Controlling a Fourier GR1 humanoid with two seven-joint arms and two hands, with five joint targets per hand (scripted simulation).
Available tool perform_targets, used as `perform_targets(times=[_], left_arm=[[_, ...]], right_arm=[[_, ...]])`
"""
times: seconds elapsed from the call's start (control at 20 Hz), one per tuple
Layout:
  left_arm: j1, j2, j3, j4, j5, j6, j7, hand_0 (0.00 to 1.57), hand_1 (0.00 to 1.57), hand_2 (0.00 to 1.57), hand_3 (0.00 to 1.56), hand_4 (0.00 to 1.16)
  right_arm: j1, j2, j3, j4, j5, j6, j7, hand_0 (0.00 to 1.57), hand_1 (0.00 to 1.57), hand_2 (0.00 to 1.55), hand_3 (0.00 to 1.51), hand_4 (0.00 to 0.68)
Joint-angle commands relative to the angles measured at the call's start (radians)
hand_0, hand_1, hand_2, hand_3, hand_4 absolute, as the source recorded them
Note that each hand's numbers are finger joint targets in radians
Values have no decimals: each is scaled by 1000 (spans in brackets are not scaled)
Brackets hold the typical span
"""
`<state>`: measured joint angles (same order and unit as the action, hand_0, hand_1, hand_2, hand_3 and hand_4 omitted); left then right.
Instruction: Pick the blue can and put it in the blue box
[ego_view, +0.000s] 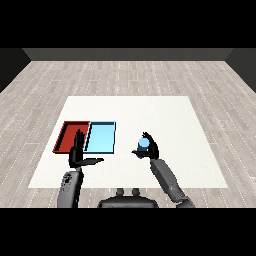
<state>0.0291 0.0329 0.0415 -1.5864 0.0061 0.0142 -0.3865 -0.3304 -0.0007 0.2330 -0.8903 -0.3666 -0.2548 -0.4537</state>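
White surface spans mid-frame. Red tray and blue tray lie side by side at about 9 o'clock from centre, blue one nearer the middle. Right robot hand, near 5 o'clock, curls round the blue can, apparently lifted off the surface for carrying. Can sits well apart from the blue tray, toward its 3 o'clock; long axis appears upright, top up. Left robot hand open, fingers straight, holding nothing, over the trays' near edge.
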Motion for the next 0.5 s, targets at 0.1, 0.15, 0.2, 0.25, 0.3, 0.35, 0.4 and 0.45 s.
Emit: perform_targets(times=[0.1, 0.15, 0.2, 0.25, 0.3, 0.35, 0.4, 0.45], left_arm=[[18, 48, 40, -12, 44, -52, 13, 0, 0, 0, 0, 0], [25, -26, -36, -46, -31, 32, 21, 0, 0, 0, 0, 0], [11, 4, 13, 24, 17, -19, -48, 0, 0, 0, 0, 0], [-4, 27, 28, 5, 31, -35, -5, 0, 0, 0, 0, 0], [-12, 7, 9, 4, 16, -12, 14, 0, 0, 0, 0, 0], [49, 14, -10, -14, -12, -28, -34, 0, 0, 0, 0, 0], [39, -14, -37, -55, -24, 5, 12, 0, 0, 0, 0, 0], [28, 18, 5, 9, 10, -41, -48, 0, 0, 0, 0, 0]], right_arm=[[-99, -15, -48, 115, 12, -46, 68, 1467, 1467, 1459, 1448, 543], [-70, 1, -21, 58, 18, -103, 56, 1474, 1474, 1459, 1438, 554], [-37, 1, -18, 54, 49, -79, 42, 1472, 1472, 1461, 1444, 554], [-15, 1, 77, -32, 3, -153, 82, 1461, 1461, 1455, 1438, 543], [-37, 1, 8, 60, 11, -71, 16, 1462, 1462, 1451, 1427, 530], [-28, -1, -40, 18, 53, -54, 54, 1456, 1456, 1449, 1419, 523], [-107, 1, 5, 65, 16, -107, 33, 1434, 1434, 1437, 1370, 504], [31, -23, 11, -113, 78, -76, 105, 1447, 1447, 1445, 1309, 481]])
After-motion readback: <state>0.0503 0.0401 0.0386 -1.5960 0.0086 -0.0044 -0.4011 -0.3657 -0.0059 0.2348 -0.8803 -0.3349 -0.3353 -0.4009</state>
